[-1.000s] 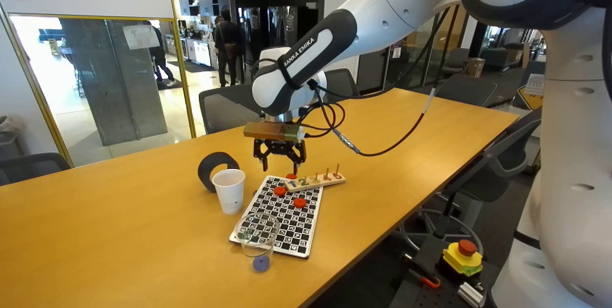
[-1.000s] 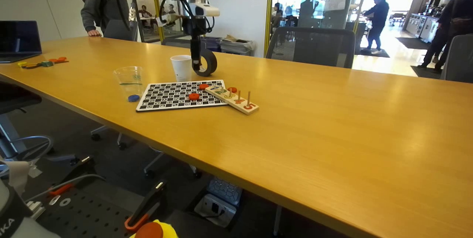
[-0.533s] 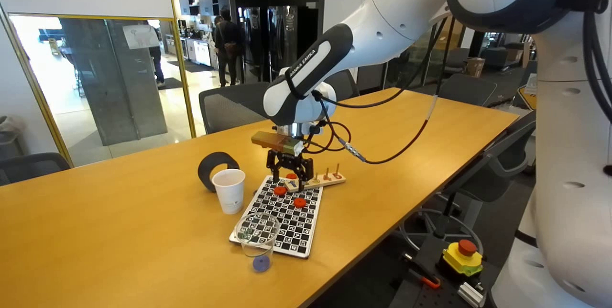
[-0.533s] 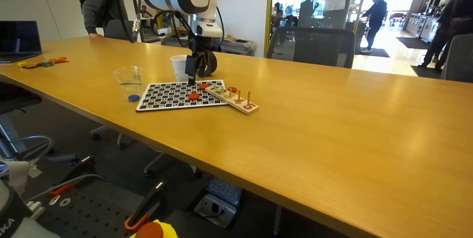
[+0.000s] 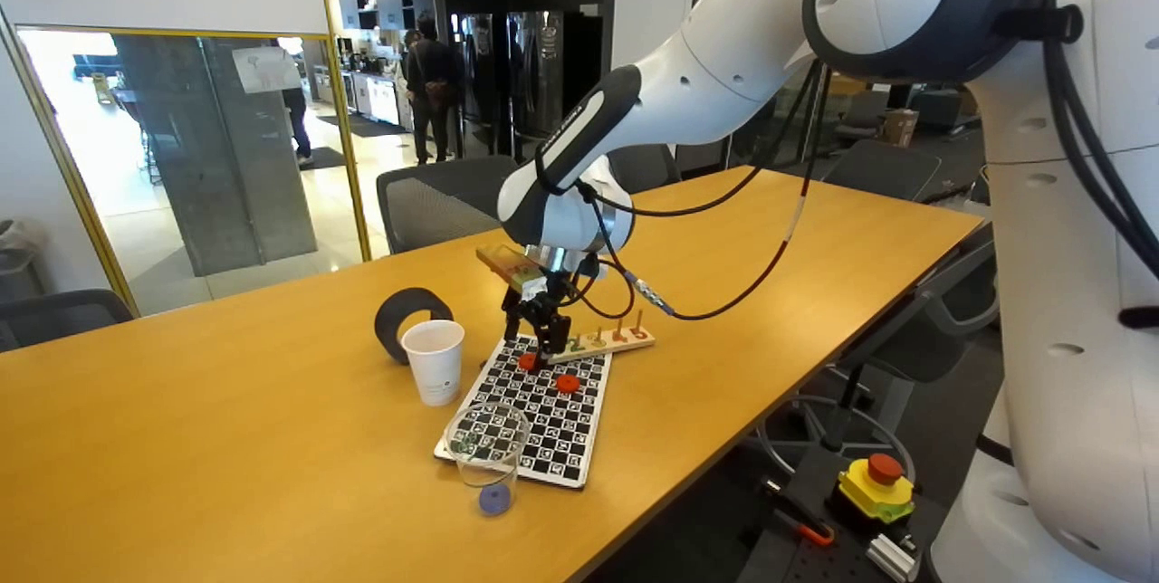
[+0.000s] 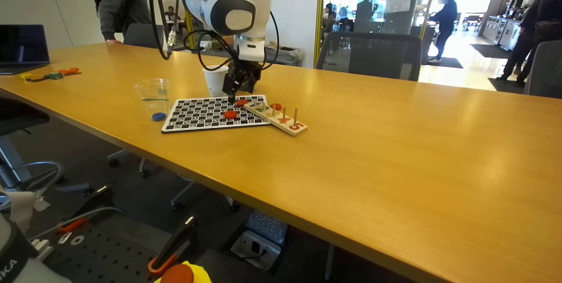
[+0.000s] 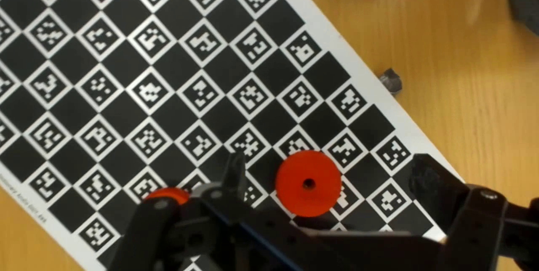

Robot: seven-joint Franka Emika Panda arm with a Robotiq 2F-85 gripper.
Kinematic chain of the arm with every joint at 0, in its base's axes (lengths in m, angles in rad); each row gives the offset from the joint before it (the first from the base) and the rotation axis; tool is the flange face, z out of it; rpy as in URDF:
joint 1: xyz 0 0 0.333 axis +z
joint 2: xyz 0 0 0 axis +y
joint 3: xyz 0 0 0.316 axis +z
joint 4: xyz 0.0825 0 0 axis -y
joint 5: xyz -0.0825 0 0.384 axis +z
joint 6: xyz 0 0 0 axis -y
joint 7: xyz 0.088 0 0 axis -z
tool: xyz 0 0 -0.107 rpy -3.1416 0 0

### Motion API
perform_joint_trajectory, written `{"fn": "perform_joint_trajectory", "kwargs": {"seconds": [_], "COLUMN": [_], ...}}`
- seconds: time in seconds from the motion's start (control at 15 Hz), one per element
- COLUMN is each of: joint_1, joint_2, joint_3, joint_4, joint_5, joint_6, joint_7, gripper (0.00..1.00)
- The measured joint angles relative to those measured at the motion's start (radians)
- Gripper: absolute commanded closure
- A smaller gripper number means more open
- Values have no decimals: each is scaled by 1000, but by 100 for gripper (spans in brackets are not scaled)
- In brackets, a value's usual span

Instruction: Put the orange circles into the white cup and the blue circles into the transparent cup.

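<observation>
Above the patterned board (image 5: 561, 434), in an exterior view, our pincer (image 5: 526, 353) hangs lower and more slanted than a second ago; we judge that it is lining up on an orange circle (image 5: 525, 363), bound for the white cup (image 5: 435, 364) just beside the board. In an exterior view, we see it down beside that circle (image 6: 242, 103), though contact we cannot make out. In the wrist view, the fingers (image 7: 429, 182) stand wide apart, holding nothing, and we find the circle between them but off-centre; we think centring comes before any squeeze.
</observation>
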Motion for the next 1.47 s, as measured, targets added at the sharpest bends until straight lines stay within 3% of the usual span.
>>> {"fn": "perform_joint_trajectory", "kwargs": {"seconds": [0.2, 0.67, 1.47], "joint_1": [12, 81, 91], "joint_2": [19, 6, -8], "joint_3": [-5, -52, -41], "joint_4": [1, 0, 1], "joint_5": [-36, -318, -353], "joint_6": [74, 44, -12], "joint_7": [78, 266, 267], "gripper": [0, 0, 0]}}
